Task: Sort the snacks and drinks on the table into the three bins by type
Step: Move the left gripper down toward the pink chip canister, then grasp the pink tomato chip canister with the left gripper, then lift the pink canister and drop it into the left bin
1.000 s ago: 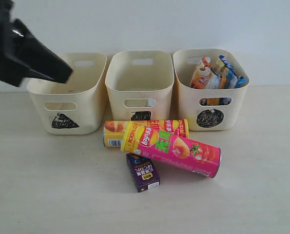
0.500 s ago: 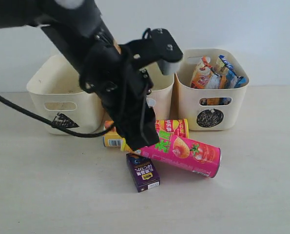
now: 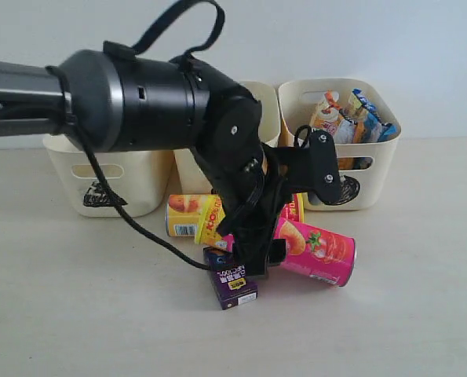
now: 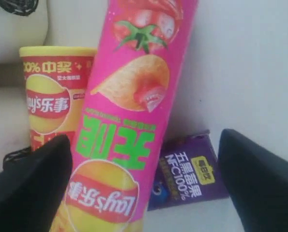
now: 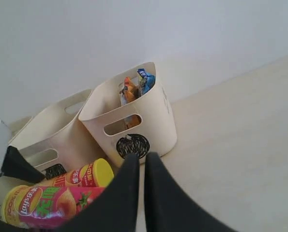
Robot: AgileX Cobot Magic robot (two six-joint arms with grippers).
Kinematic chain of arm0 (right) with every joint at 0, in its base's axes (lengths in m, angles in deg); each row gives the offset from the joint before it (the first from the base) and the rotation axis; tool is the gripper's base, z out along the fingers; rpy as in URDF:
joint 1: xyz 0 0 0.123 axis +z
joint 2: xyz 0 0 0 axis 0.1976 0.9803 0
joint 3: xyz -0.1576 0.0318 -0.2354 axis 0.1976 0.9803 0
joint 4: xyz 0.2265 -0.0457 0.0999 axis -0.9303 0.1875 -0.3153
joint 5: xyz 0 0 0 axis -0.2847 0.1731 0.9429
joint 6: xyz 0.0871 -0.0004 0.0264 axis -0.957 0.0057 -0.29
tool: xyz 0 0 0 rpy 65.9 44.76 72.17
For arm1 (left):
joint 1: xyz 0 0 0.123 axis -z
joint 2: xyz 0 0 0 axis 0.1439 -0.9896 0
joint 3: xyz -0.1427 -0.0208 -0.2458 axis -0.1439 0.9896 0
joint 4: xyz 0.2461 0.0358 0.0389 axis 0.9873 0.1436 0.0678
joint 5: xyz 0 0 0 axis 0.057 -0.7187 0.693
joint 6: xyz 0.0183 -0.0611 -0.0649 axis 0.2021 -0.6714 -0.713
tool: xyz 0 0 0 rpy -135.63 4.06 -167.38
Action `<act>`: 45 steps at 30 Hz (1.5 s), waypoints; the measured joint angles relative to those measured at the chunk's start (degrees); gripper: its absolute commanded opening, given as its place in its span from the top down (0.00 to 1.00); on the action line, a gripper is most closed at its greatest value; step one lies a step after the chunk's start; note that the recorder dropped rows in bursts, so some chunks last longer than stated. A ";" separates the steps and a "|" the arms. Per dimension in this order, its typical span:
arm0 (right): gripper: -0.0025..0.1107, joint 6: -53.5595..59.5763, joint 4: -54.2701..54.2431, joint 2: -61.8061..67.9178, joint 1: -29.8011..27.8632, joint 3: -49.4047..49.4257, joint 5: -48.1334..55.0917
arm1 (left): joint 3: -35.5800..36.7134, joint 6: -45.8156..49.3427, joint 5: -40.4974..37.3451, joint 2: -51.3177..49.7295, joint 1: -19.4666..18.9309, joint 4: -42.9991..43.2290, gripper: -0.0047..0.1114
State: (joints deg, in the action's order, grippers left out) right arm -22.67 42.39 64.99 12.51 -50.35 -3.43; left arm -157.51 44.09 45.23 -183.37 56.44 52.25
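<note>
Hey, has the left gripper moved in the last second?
Yes. The left gripper swung from up by the triangle bin, down and rightward, and now straddles the pink tube, jaws open.

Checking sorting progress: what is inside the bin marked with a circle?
Two crinkly bags stand in the circle bin: an orange bag and a blue-white bag, tops above the rim. Its wall hides the floor, so anything lower cannot be seen.

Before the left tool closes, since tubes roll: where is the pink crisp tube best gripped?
Probably across its cylindrical body from above: the pink tube lies on its side, and the open left tool straddles it, a finger on each side.
</note>
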 measured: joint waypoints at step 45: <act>0.98 0.00 0.00 0.00 0.00 0.00 0.55 | -0.24 -7.98 0.79 15.93 -1.10 -2.31 0.93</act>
State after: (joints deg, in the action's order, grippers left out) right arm -22.67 42.39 64.99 12.51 -50.35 -2.88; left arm -157.76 36.11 46.02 -167.44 55.34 49.94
